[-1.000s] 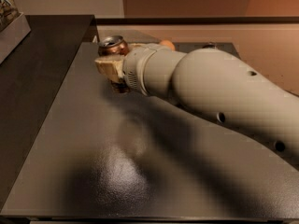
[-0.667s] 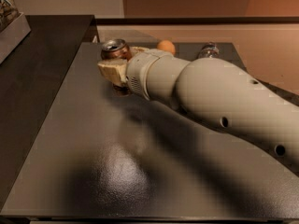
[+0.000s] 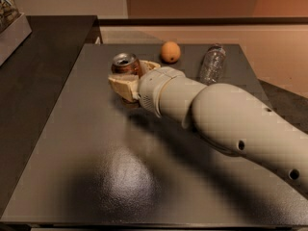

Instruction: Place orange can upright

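The gripper point(image 3: 128, 73) sits at the far left of centre of the dark grey table point(image 3: 96, 177), at the end of the thick beige arm point(image 3: 231, 121) that reaches in from the near right. Its two tan fingers point(image 3: 121, 86) are pressed around the orange can point(image 3: 125, 64), one on the near side and one on the far right side, pinching its body. The can stands upright between them, its silver top with the opening facing up and its base still a little above the tabletop. Farther back, an orange fruit point(image 3: 170, 52) rests near the far edge. To its right lies a clear plastic bottle point(image 3: 211, 64), apart from both the fruit and the can.
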You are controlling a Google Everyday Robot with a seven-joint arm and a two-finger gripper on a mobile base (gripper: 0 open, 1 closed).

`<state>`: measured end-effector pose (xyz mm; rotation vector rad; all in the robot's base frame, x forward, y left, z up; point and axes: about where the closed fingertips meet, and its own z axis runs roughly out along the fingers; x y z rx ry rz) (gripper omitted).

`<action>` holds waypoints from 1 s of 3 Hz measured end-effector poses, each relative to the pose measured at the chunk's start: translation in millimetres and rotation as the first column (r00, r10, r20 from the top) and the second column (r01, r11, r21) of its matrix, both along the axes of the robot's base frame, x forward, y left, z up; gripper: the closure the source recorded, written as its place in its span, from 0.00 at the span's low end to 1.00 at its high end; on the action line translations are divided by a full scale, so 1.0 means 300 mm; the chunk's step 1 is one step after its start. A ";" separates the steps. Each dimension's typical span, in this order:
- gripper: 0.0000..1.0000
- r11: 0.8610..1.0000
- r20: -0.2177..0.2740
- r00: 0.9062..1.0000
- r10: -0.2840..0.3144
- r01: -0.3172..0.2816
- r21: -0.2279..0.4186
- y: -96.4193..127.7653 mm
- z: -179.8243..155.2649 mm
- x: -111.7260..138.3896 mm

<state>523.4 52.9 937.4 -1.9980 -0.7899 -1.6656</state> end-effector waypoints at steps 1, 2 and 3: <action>1.00 1.000 0.002 1.000 -0.002 0.002 0.020 -0.017 -0.039 -0.013; 1.00 0.999 0.004 1.000 -0.003 0.003 0.047 -0.027 -0.063 -0.021; 1.00 0.997 0.016 1.000 0.000 -0.001 0.081 -0.032 -0.079 -0.029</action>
